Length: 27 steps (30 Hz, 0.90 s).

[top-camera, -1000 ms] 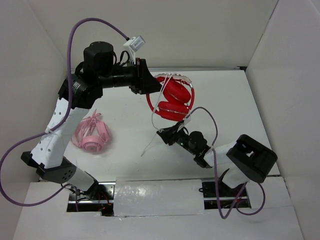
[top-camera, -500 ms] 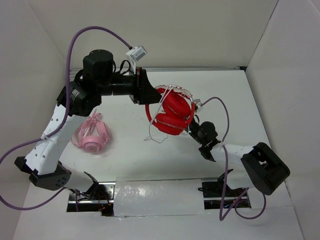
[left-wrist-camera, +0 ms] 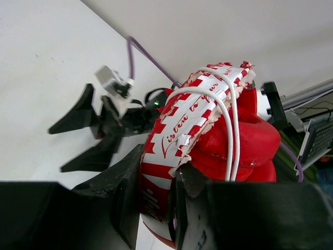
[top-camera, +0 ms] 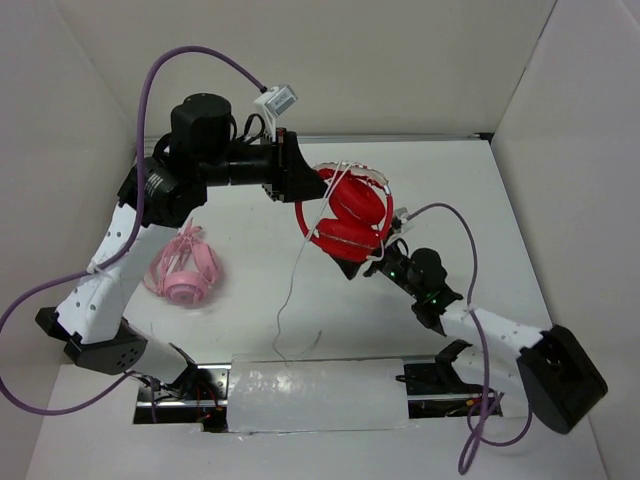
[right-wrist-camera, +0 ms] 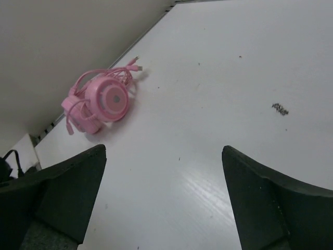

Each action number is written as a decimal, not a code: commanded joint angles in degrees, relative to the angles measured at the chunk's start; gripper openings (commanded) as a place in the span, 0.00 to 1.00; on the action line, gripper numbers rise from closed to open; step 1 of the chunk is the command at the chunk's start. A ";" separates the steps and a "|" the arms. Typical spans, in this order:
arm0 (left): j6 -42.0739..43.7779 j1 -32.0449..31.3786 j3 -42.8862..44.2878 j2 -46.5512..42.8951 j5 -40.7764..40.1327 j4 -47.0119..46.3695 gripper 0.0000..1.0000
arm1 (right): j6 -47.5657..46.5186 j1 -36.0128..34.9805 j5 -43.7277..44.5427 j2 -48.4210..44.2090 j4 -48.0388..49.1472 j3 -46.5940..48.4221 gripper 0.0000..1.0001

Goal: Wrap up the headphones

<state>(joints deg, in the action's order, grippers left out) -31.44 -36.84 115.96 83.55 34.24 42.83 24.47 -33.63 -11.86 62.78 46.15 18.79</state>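
a robot lab cell: white table (top-camera: 470,190) boxed by plain white walls (top-camera: 400,60), cabled arms (top-camera: 105,255) bolted on.

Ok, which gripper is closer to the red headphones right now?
Left. The left gripper is shut on the headband of the red headphones; the right gripper hangs open well below the ear cups, holding nothing.

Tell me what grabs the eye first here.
The red headphones hang above mid-table, the left gripper shut on their headband, white cable partly looped over them with a tail dangling toward the near edge. The right gripper gapes open well below them; pink headphones lie at left.
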 commanded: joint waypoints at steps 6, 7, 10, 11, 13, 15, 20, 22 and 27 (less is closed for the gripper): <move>0.33 0.19 4.97 1.17 -3.12 -3.19 0.00 | -0.82 -6.78 -1.24 -25.21 -16.87 -8.76 1.00; 0.15 0.36 5.76 1.44 -3.39 -3.02 0.00 | -0.83 -7.93 -0.46 -26.99 -17.23 -10.51 1.00; 0.24 0.45 6.82 2.23 -3.04 -2.66 0.00 | -2.75 -12.59 0.94 -31.58 -19.51 -12.36 1.00; 0.24 0.54 6.82 2.32 -2.43 -2.84 0.00 | -3.80 -13.91 2.35 -31.50 -19.87 -12.72 1.00; 0.50 0.54 7.43 2.85 -2.42 -2.66 0.00 | -4.78 -17.60 5.25 -29.48 -20.57 -12.37 1.00; 0.85 0.54 7.87 3.55 -2.69 -1.88 0.00 | -6.45 -21.02 6.32 -25.71 -19.96 -11.58 1.00; 1.47 0.63 8.32 4.78 -2.16 -0.64 0.00 | -7.94 -26.83 9.74 -16.49 -19.09 -8.07 1.00; 1.73 0.63 7.79 4.96 -1.37 -0.29 0.00 | -8.04 -29.03 11.41 -14.28 -17.86 -7.45 1.00; 1.47 0.45 5.07 3.82 -0.23 -1.43 0.00 | -7.33 -31.67 23.09 -7.95 -11.53 -6.92 1.00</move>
<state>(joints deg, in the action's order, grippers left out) -29.89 -36.45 120.97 89.17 30.96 45.89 18.06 -63.96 2.17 52.82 28.84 9.19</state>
